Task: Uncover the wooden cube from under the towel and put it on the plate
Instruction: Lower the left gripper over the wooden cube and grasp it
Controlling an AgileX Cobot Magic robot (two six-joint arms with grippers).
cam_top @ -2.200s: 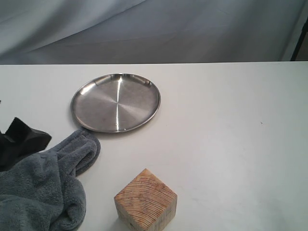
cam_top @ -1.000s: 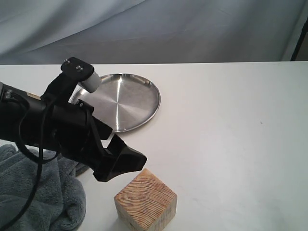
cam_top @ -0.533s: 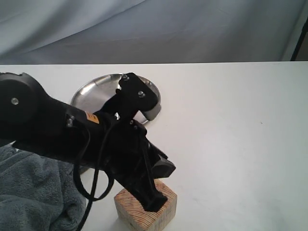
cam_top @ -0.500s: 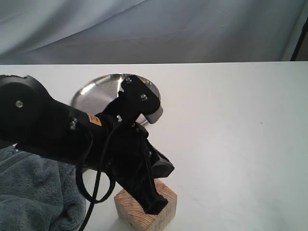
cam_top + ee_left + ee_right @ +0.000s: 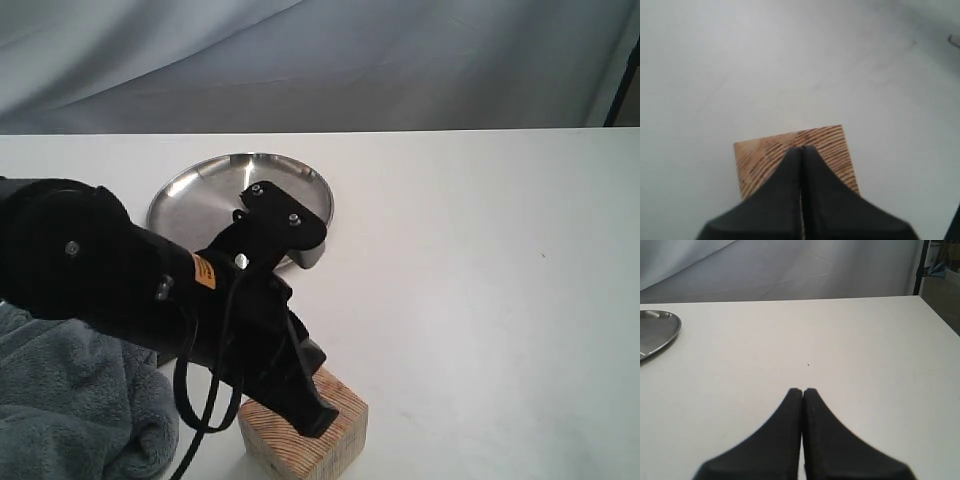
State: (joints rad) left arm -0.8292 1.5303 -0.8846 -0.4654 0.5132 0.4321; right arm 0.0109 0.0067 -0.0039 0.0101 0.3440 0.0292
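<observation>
The pale wooden cube [image 5: 345, 428] stands uncovered near the table's front edge, well in front of the steel plate [image 5: 205, 190]. My left gripper [image 5: 320, 424] points down at the cube's top face, jaws pressed together with nothing between them. In the left wrist view the shut fingertips [image 5: 801, 148] lie over the middle of the cube [image 5: 832, 145]; contact with the wood cannot be told. The blue-grey towel [image 5: 70, 410] lies bunched at the front left, beside the cube. My right gripper [image 5: 803, 390] is shut over bare table, with the plate [image 5: 655, 332] off to one side.
The white table [image 5: 480, 260] runs wide to the right of the cube and plate. A grey curtain [image 5: 320, 60] hangs behind the far edge. The black left arm [image 5: 110, 290] hides part of the plate's near rim and the towel's upper part.
The left arm swung from the towel across to the cube and came down over its top. Its jaws went from wide open to shut.
</observation>
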